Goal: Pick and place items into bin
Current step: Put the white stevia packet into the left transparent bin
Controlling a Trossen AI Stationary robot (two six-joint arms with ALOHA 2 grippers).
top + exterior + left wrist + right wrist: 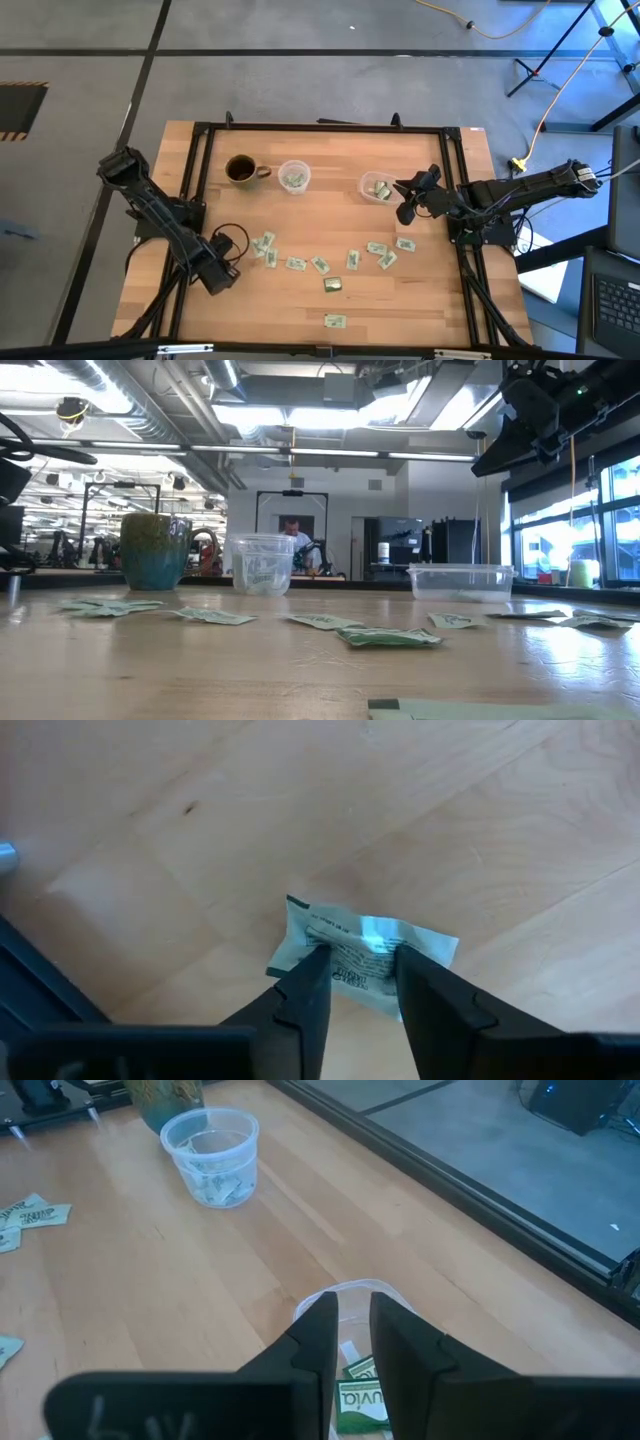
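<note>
Your left end effector [357, 982] is down low over the wooden counter [300, 225] near its left edge, and its two fingers [305, 995] are straddling one crumpled green-and-white packet [362, 953], partly closed around it with both tips touching the wrapper. The packet looks like it's lying on the wood, so call it not pinched yet. Your right end effector [353, 1342] hangs over the clear tub [376, 187] on the right side of the counter, fingers only a narrow gap apart, and from its wrist camera you can see packets in the tub [358, 1398] right below the tips; I can't tell whether it's actually got hold of one. The rest of the packets [322, 265] are strewn in a loose arc across the middle of the counter, with a darker olive-gold packet [332, 285] just below the arc and one lone packet [334, 321] closer to the front edge. Toward the back there's a round clear cup [294, 177] with a few packets inside, and a mug [241, 170] just beside it on its left.
</note>
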